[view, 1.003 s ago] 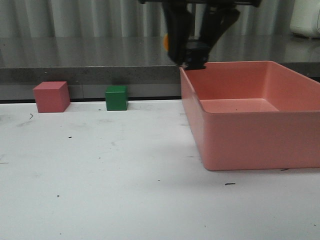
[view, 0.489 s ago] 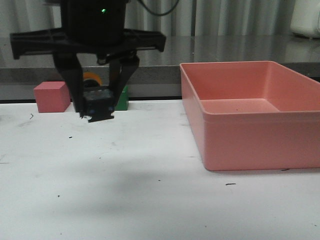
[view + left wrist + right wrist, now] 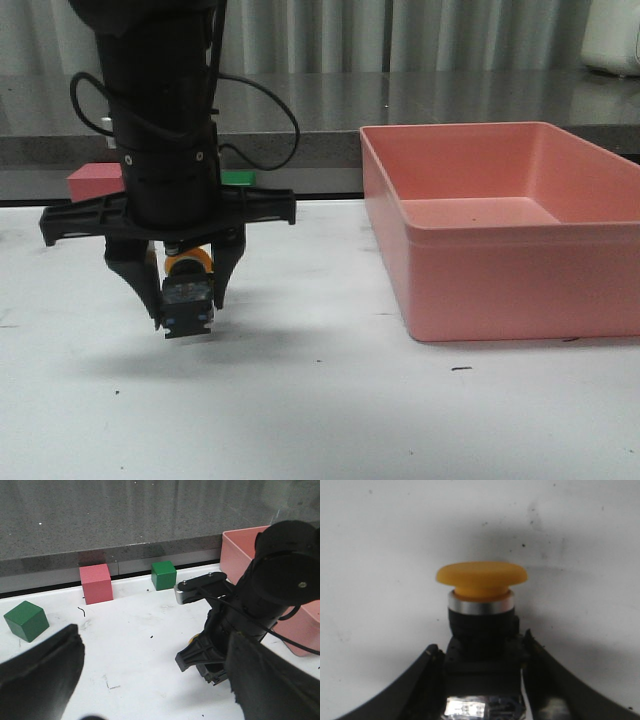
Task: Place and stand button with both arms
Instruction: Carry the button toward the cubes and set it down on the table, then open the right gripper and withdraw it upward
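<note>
The right gripper (image 3: 187, 300) hangs just above the white table (image 3: 330, 410), its two matte black fingers clamped on the boxy black base of the button (image 3: 188, 285); the button lies on its side in that grip, held off the tabletop over its own soft shadow, toward the left half of the table and well apart from the bin (image 3: 500, 240). From the right wrist view the button (image 3: 481, 611) shows plainly: a smooth, domed yellow cap, a bright metal ring beneath it, a ribbed black collar, then the square base with a glint of silvery terminals between the fingers (image 3: 422, 680). The arm above is a thick black cylinder with looped cables and a flat crossbar. The bin is a deep rectangular tub of salmon-pink plastic with rounded corners and a smooth lip. Behind the arm, a red cube (image 3: 92, 180) and a sliver of a green cube (image 3: 238, 178) sit by the grey, speckled stone ledge. The table is scuffed and flecked with dark marks. In the left wrist view the left gripper (image 3: 150, 690) is raised well clear, its broad dark fingers blurred and spread wide apart; another green cube (image 3: 26, 620) rests off to one side, tilted askew to the wall.
</note>
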